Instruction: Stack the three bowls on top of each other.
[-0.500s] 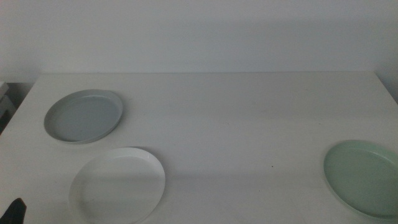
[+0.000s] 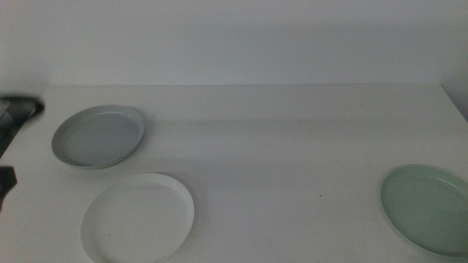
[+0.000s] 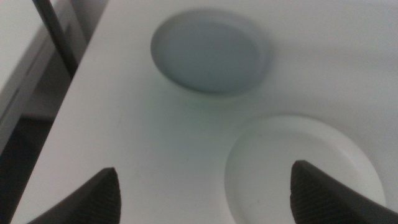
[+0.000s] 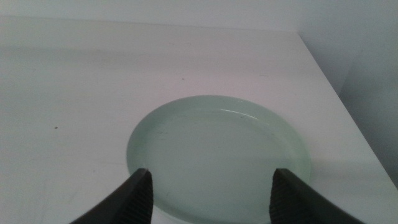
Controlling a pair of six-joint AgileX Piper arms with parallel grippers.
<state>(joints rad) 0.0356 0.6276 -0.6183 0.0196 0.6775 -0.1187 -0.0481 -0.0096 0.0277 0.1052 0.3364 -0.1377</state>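
The right end effector [image 4: 208, 196], jaws spread, hovers short of the mint bowl [image 4: 217, 155].

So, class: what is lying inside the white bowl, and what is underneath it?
The white bowl holds nothing; its inner surface shows bare. It sits directly on the table, with the grey bowl apart from it. Whatever lies under its base is covered and cannot be seen.

1. The mint green bowl [image 4: 217, 152] ahead of the right gripper's [image 4: 208, 194] fingers [image 4: 134, 196] looks smooth, faintly glossy.
2. The white bowl [image 3: 301, 168] and grey bowl [image 3: 210, 51] ahead of the left fingers [image 3: 99, 196] seem matt, though blurred.
3. The table [image 2: 292, 139] looks smooth, matt white.
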